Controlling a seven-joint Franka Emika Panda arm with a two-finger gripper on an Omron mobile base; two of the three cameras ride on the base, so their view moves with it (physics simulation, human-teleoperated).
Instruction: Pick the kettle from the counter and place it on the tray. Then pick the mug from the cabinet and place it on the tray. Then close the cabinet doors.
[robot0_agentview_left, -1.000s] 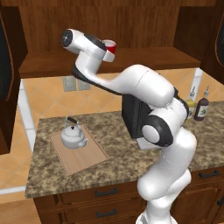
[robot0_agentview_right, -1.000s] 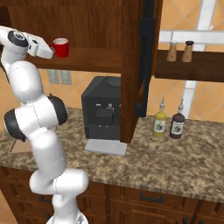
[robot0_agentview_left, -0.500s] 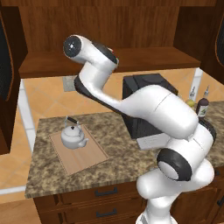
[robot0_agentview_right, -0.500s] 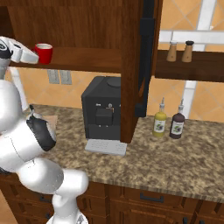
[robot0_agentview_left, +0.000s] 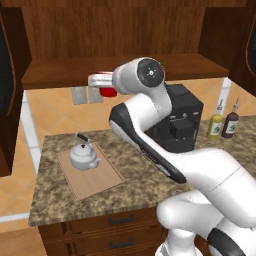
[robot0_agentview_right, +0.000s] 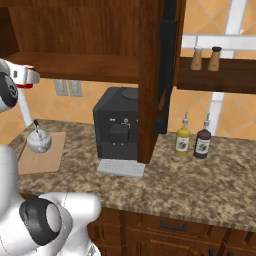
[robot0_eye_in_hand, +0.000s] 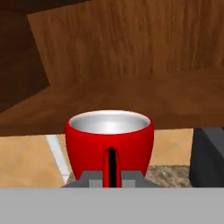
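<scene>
Nearest us in the left base view, our white arm rises from the lower right, bends over the counter (robot0_agentview_left: 150, 192) and reaches to the upper middle of the frame, where the gripper (robot0_eye_in_hand: 112, 177) is clamped on the handle of the one red mug (robot0_eye_in_hand: 109, 142), held in the air in front of the cabinet (robot0_agentview_left: 125, 37) shelf. Farther left, mid-frame, we count one kettle (robot0_agentview_left: 84, 154) sitting on one tray (robot0_agentview_left: 102, 177), and at the right edge two bottles (robot0_agentview_left: 223, 120) beside one coffee machine (robot0_agentview_left: 182, 120).
</scene>
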